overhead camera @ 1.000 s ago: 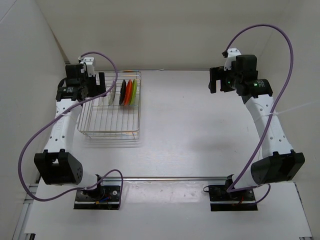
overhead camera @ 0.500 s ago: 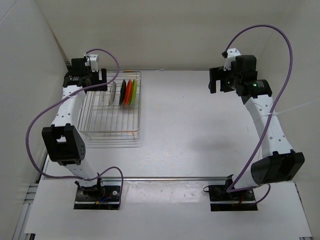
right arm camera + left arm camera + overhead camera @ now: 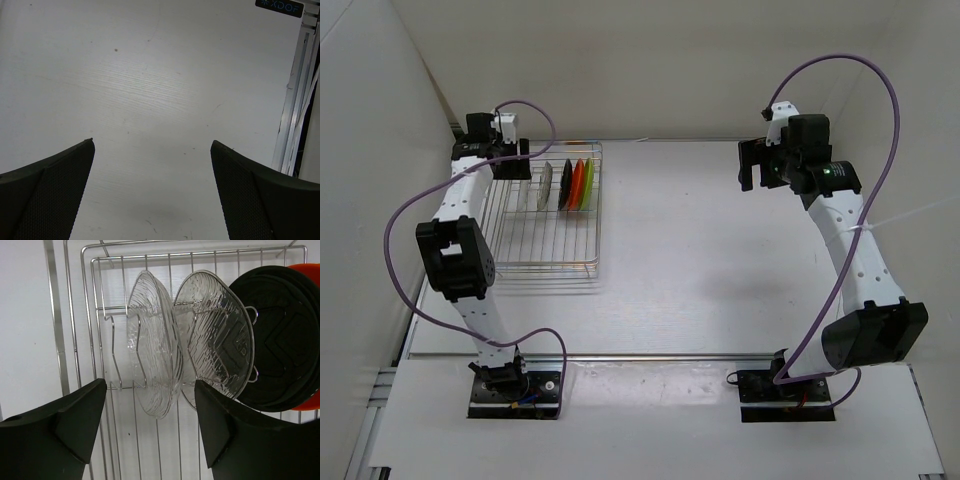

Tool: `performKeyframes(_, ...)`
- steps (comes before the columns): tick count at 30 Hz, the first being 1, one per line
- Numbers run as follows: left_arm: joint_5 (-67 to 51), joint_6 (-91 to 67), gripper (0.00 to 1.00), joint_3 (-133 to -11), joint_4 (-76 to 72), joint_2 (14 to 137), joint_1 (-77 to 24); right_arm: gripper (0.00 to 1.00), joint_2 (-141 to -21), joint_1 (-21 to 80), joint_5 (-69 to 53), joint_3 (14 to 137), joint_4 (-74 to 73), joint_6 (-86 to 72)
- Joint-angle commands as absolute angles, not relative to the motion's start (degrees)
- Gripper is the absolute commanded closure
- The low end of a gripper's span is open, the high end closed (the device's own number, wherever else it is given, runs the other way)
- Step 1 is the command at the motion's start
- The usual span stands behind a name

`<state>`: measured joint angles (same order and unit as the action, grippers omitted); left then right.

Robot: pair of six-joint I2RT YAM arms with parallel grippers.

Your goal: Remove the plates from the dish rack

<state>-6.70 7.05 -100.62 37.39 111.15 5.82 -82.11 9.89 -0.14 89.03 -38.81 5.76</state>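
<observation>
Stood on edge in rectangular silver wire-grid dish rack (image 3: 540, 240), ten o'clock on white table (image 3: 700, 260): two clear translucent round plates (image 3: 155, 350), black plate (image 3: 280, 340), orange-red plate (image 3: 578, 182), lime green plate (image 3: 588, 180). Faced the clear pair with left gripper (image 3: 150, 435) gaping wide, touching nothing. Kept right gripper (image 3: 152, 190) wide, empty, at two o'clock.

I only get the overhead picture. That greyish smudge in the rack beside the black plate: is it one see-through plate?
Observer: Two: a left clear plate and a right clear plate, both on edge.
Visitor: Is the left claw holding one?
Observer: No. In its own camera it is open, framing the left clear plate's lower rim without touching it.
Visitor: And the other claw?
Observer: The right claw is open; only white table shows beneath it.
</observation>
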Motion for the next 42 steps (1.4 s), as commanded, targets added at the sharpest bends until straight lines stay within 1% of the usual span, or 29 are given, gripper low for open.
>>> performKeyframes(1, -9.0, 7.6, 0.19, -103.3, 38.8, 110.7, 5.8, 0.0, -80.5, 10.1, 0.7, 89.0, -36.6, 6.6)
performKeyframes(3, -9.0, 7.6, 0.24, -103.3, 38.8, 111.3, 5.8, 0.0, -80.5, 10.1, 0.7, 89.0, -36.6, 6.6)
performKeyframes(8, -9.0, 7.6, 0.26, -105.2, 39.9, 113.2, 5.8, 0.0, -80.5, 10.1, 1.2, 88.5, -36.6, 6.6)
performKeyframes(10, -9.0, 7.6, 0.32, -105.2, 39.9, 113.2, 5.8, 0.0, -80.5, 10.1, 1.2, 88.5, -36.6, 6.6)
performKeyframes(11, -9.0, 7.6, 0.32, -105.2, 39.9, 113.2, 5.8, 0.0, -80.5, 10.1, 1.2, 88.5, -36.6, 6.6)
performKeyframes(13, -9.0, 7.6, 0.39, -105.2, 39.9, 113.2, 5.8, 0.0, -80.5, 10.1, 1.2, 88.5, -36.6, 6.6)
performKeyframes(17, -9.0, 7.6, 0.39, -105.2, 40.4, 114.3, 5.8, 0.0, -80.5, 10.1, 1.8, 88.0, -36.6, 6.6)
performKeyframes(19, -9.0, 7.6, 0.41, -105.7, 40.4, 114.3, 5.8, 0.0, -80.5, 10.1, 1.8, 88.0, -36.0, 6.6)
performKeyframes(20, -9.5, 7.6, 0.46, -105.7, 40.4, 114.3, 5.2, 0.0, -80.5, 10.1, 1.8, 88.0, -36.0, 6.6)
performKeyframes(21, -9.5, 7.6, 0.46, -105.7, 40.4, 114.3, 5.2, 0.0, -80.5, 10.1, 2.3, 88.0, -36.0, 6.6)
performKeyframes(22, -9.5, 7.6, 0.53, -105.7, 40.4, 114.3, 5.2, 0.0, -80.5, 10.1, 2.3, 88.0, -36.0, 6.6)
performKeyframes(23, -9.5, 7.6, 0.57, -105.7, 40.4, 114.3, 5.2, 0.0, -80.5, 10.1, 2.3, 88.0, -36.0, 6.6)
performKeyframes(25, -8.8, 7.6, 0.61, -105.1, 40.4, 114.3, 4.7, 0.0, -80.5, 10.1, 3.1, 88.0, -36.0, 6.6)
performKeyframes(26, -8.8, 7.6, 0.61, -105.1, 40.4, 114.3, 4.7, 0.0, -80.5, 10.1, 3.1, 88.0, -36.0, 6.6)
performKeyframes(28, -8.8, 7.6, 0.69, -105.1, 40.4, 114.3, 4.7, 0.0, -80.5, 10.1, 3.8, 88.0, -36.0, 6.6)
performKeyframes(29, -8.8, 7.6, 0.7, -105.1, 40.4, 114.3, 4.7, 0.0, -80.5, 10.1, 3.8, 88.0, -36.0, 6.6)
performKeyframes(33, -7.7, 7.6, 0.88, -105.1, 40.4, 114.3, 4.7, 0.0, -80.5, 10.1, 3.8, 87.5, -36.0, 6.6)
performKeyframes(34, -7.7, 7.6, 0.89, -105.6, 41.0, 114.3, 4.7, 0.0, -80.5, 10.1, 3.8, 87.5, -36.0, 6.6)
performKeyframes(42, -6.5, 7.6, 0.89, -105.6, 41.0, 113.3, 4.7, 0.0, -81.0, 10.1, 4.3, 88.0, -36.0, 6.6)
